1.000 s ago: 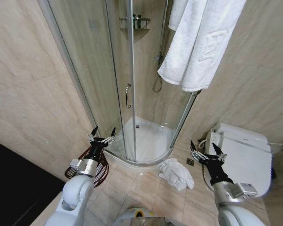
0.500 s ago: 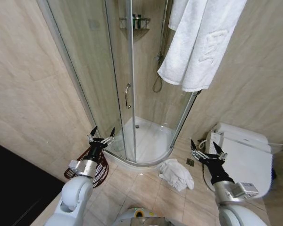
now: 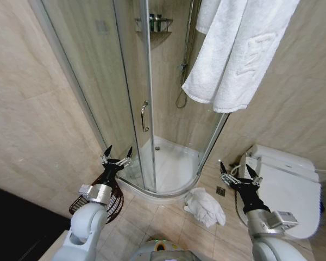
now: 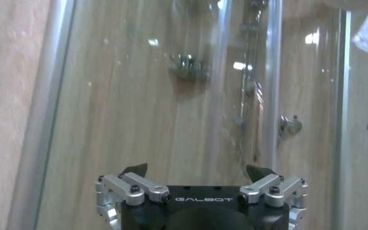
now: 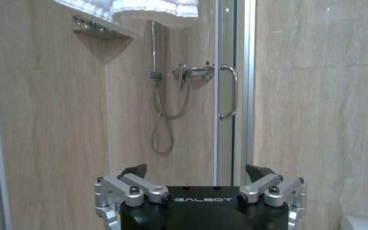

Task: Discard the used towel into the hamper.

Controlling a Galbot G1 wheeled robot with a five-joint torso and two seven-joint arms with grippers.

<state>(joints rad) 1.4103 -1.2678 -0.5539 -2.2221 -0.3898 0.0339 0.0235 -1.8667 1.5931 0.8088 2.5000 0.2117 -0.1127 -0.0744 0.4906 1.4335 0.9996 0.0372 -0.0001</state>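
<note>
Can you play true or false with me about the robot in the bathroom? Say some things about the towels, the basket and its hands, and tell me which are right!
1. A crumpled towel lies on the floor beside the shower. True.
2. The right tool is holding that towel. False: it is open and empty, raised above the floor.
3. The hamper stands on the floor under the left arm. True.
4. The floor towel is already inside the hamper. False: it lies on the tiles, well apart from it.
5. The left tool is open and holds nothing. True.
6. The hanging towel is dark red. False: it is white.
</note>
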